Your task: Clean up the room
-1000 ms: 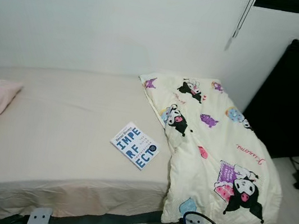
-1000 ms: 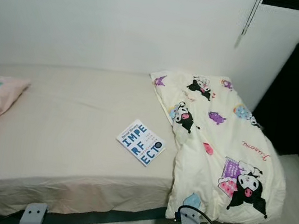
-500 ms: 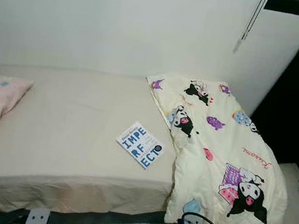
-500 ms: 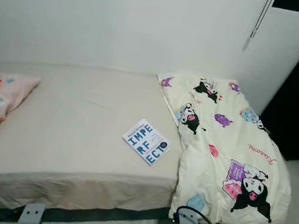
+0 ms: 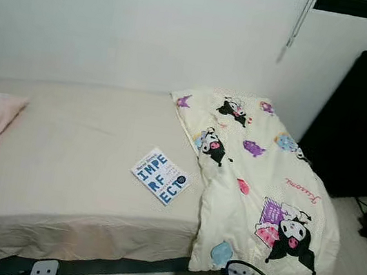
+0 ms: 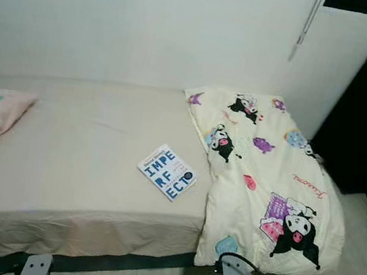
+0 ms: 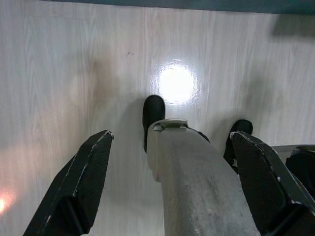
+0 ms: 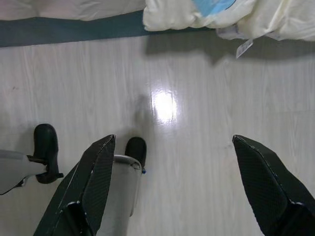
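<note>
Book (image 5: 160, 176) lies on bed (image 5: 61, 160), well beyond both grippers' (image 7: 167, 187) (image 8: 167, 187) spread fingers.

A low bed (image 5: 58, 180) with a beige sheet stands against a plain white wall (image 5: 131, 25), a tall black cabinet (image 5: 364, 124) fills the right corner under a hanging blind cord (image 5: 295, 26), and the pale wood-grain floor (image 8: 206, 137) reflects a bright spot of light.
</note>
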